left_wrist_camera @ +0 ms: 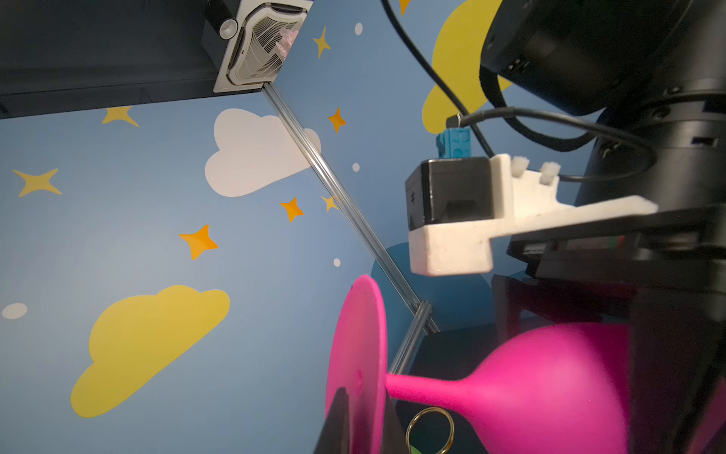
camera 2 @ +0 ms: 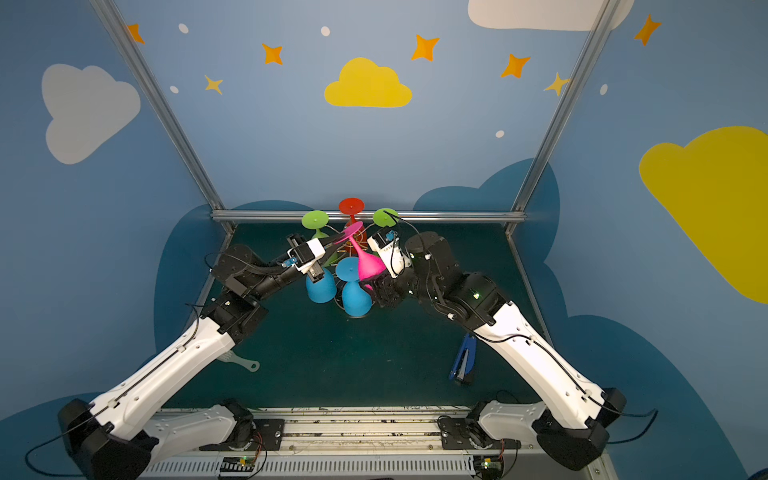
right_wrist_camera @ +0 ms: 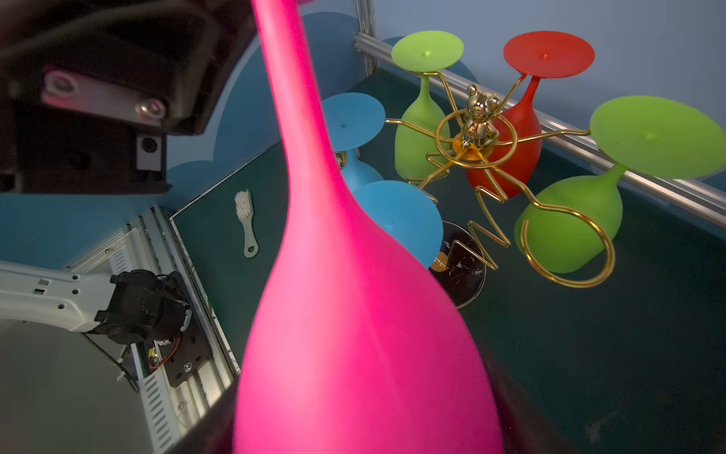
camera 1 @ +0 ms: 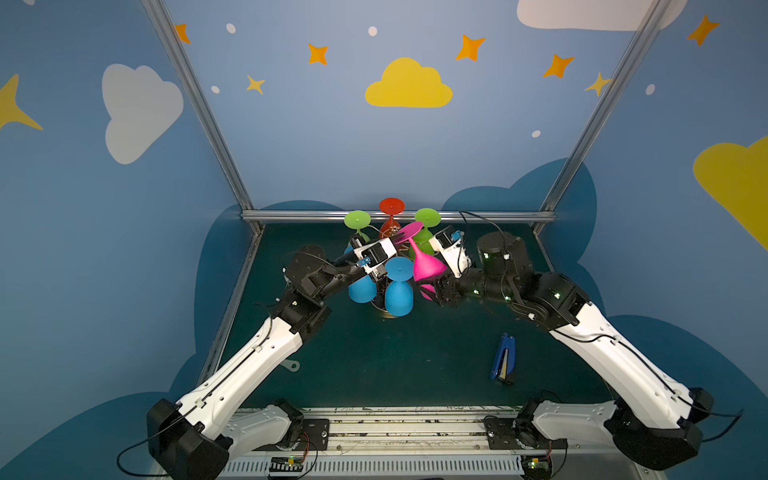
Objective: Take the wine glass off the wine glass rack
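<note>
The pink wine glass (camera 1: pixel 424 262) (camera 2: pixel 368 264) hangs tilted in the air, foot up and to the left, bowl down and to the right. My left gripper (camera 1: pixel 401 237) (left_wrist_camera: pixel 363 412) is shut on the rim of its round foot. My right gripper (camera 1: pixel 434 286) (right_wrist_camera: pixel 359 412) is closed round the bowl (right_wrist_camera: pixel 353 314), a dark finger on each side. The gold wine glass rack (right_wrist_camera: pixel 477 114) (camera 2: pixel 345 249) stands just behind. One of its loops (right_wrist_camera: pixel 569 285) (left_wrist_camera: pixel 431 409) is empty, and the pink stem passes beside it, not through it.
Two blue glasses (camera 1: pixel 399 291), two green ones (right_wrist_camera: pixel 569 228) and a red one (right_wrist_camera: pixel 510 137) hang foot-up on the rack. A blue stapler (camera 1: pixel 505 359) lies front right on the dark mat. A small brush (right_wrist_camera: pixel 245 220) lies front left, by the left arm.
</note>
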Available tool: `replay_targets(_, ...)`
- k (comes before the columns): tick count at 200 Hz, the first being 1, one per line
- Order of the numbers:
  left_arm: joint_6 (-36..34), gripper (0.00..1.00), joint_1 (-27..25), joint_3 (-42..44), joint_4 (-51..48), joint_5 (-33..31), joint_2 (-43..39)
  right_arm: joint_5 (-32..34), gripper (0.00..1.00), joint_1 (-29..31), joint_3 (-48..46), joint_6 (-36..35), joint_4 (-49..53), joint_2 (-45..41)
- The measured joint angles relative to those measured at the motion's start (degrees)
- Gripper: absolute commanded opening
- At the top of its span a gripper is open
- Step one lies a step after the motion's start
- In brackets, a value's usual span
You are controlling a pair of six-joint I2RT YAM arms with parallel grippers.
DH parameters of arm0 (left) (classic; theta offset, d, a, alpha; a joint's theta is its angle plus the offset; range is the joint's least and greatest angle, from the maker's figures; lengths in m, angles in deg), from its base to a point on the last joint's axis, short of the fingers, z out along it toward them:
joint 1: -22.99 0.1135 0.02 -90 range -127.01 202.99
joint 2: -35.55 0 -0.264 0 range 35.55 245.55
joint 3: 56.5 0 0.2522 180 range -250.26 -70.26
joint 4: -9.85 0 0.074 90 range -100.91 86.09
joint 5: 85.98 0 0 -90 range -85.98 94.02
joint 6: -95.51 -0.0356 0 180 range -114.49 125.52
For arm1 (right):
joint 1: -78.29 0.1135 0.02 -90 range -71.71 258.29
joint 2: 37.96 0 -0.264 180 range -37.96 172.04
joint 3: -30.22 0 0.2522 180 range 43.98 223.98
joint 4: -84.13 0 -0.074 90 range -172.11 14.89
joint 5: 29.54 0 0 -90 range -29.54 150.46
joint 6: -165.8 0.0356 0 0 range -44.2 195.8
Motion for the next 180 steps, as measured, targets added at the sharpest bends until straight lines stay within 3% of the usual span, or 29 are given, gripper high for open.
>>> replay_targets(16,0.9,0.03,0.0,0.3,-0.5,-1.6,-0.1,-0.1,0.83,0.0,-0.2,0.1,-0.8,-0.7)
replay_targets(49,6.3,0.03,0.0,2.1,-1.2,-5.5,-1.9,-0.2,0.87,-0.1,-3.1,0.0,-4.6,-5.2)
replay_targets(115,23.0,0.03,0.1,2.3,-6.5,-14.6,-6.0,-3.5,0.87,-4.3,-15.7,1.6,-18.7,-19.2)
replay_targets(180,34.5,0.03,0.2,3.2,-9.1,-14.8,-7.8,-0.2,0.84,-6.8,-19.3,2.3,-21.2,-30.1)
